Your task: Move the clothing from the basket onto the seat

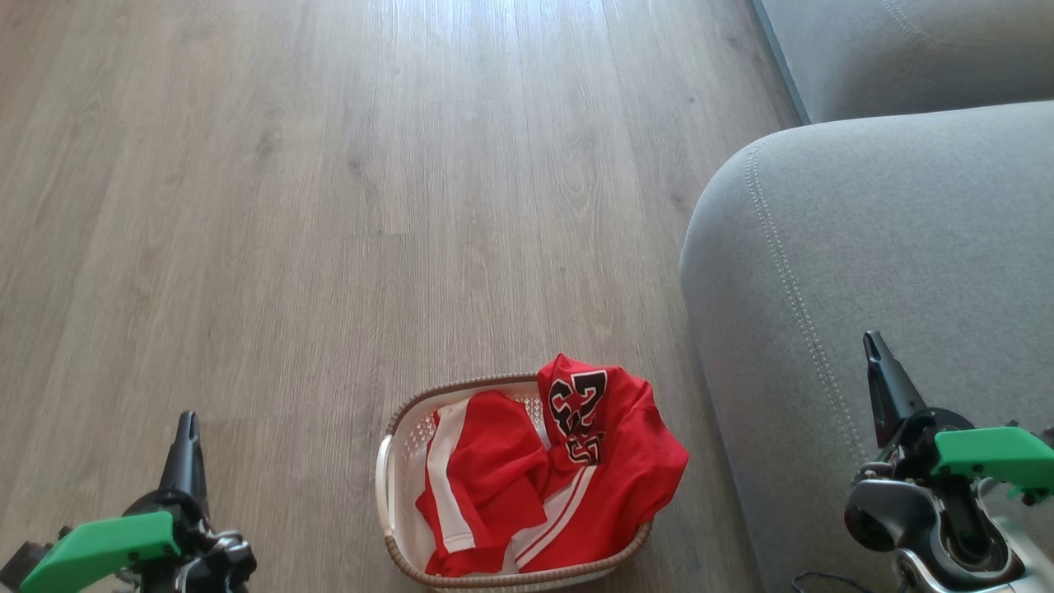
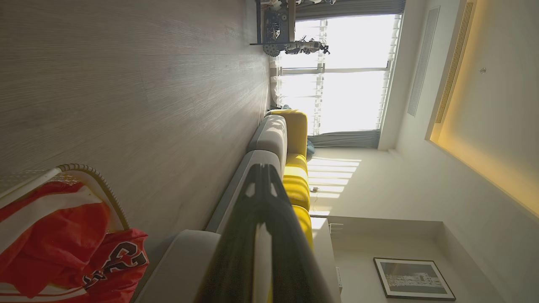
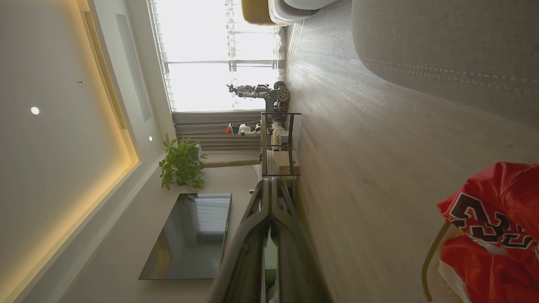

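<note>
The clothing [image 1: 543,469], two shiny red garments, is heaped in the basket [image 1: 385,486] on the floor [image 1: 329,206], just beside the seat [image 1: 889,247]. The left gripper [image 1: 188,418] and right gripper [image 1: 871,338] are held clear, fingers pressed together and empty. If the pile is pinched deep, the light basket may be dragged along or a slippery garment dropped.

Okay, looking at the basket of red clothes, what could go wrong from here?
The numbered jersey drapes over the basket rim, so pulling it may tip or drag the basket. It overlaps the striped garment; one grab could lift both and drop one on the floor short of the sofa.
</note>
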You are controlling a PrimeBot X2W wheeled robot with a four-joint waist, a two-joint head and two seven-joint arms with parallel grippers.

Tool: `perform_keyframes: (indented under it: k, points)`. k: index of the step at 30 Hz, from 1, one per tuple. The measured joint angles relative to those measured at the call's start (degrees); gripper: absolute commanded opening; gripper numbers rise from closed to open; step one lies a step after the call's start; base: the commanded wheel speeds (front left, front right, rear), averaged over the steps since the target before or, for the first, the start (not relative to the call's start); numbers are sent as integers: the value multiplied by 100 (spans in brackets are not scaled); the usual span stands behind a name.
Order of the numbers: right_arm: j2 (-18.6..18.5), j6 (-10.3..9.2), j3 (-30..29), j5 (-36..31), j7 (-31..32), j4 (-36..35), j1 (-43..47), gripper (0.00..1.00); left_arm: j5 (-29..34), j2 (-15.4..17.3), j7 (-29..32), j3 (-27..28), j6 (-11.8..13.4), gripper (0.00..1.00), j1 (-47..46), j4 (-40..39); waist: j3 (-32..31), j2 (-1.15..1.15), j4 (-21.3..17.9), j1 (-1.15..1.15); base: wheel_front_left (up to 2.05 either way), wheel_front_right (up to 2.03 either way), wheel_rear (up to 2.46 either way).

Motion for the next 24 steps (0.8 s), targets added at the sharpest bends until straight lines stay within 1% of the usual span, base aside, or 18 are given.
perform_keyframes:
  k: [9,10,16,19,24]
  points:
    - [0,0,1,0,0,0,0,0,0,0,0,0,0,0,0,0,0,0,0,0,0,0,0]
    - [-1,0,1,0,0,0,0,100,0,0,0,0,0,100,0,0,0,0,0,0,0,0,0]
    - [229,1,155,0,2,446,328,100,0,-58,-1,-21,7,100,238,497,0,0,-1,0,0,0,0]
    - [270,1,179,-20,2,502,477,100,0,-68,-35,-37,7,100,365,531,-6,0,1,0,0,0,0]
    - [308,1,140,-189,2,493,460,100,20,-68,-130,-98,7,100,343,498,-18,0,4,0,0,0,0]
